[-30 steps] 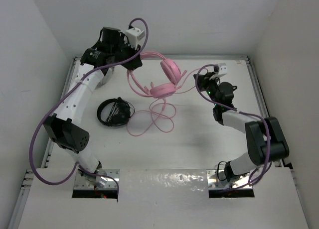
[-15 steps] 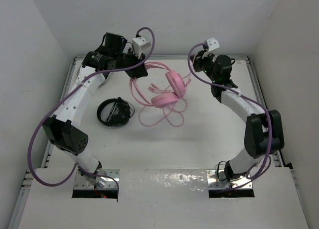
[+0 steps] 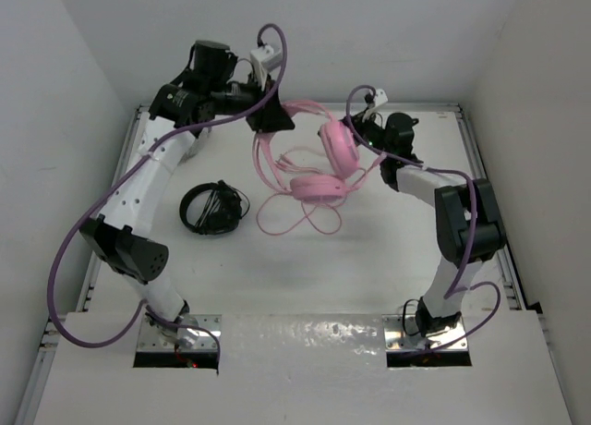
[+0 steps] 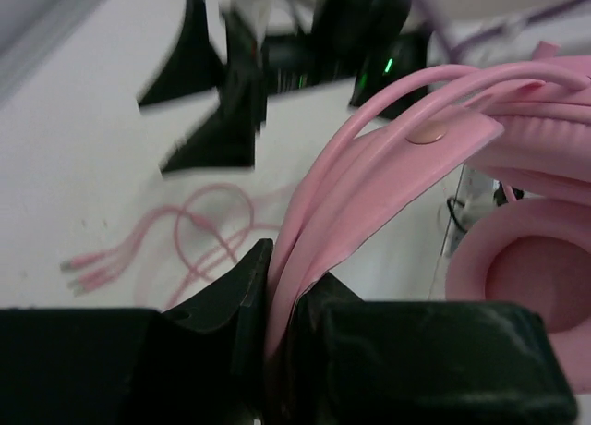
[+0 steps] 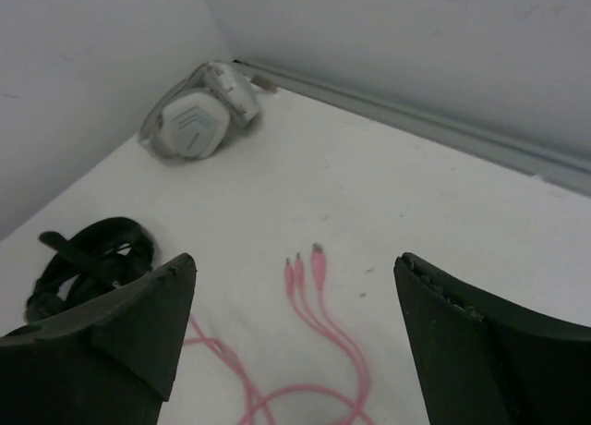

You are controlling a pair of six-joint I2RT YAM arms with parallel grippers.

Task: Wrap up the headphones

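Note:
The pink headphones [image 3: 323, 166] hang above the table by their thin headband [image 4: 369, 176], with my left gripper [image 3: 273, 120] shut on the band [image 4: 277, 286]. One round earcup [image 4: 526, 277] shows at the right of the left wrist view. The long cable [image 3: 295, 214] trails down in loops onto the table, and its plug ends [image 5: 305, 263] lie flat. My right gripper [image 3: 362, 134] is just right of the upper earcup. It stands open [image 5: 294, 263] above the plugs with nothing between its fingers [image 5: 148, 314].
Black headphones [image 3: 212, 208] lie on the table left of the cable loops, also seen in the right wrist view [image 5: 88, 259]. White-grey headphones [image 5: 199, 120] rest in the far corner against the wall. Walls close the table on three sides.
My right gripper swung in toward the headphones and opened. My left gripper carried the hanging headphones to the right, and the cable loops shifted right with them.

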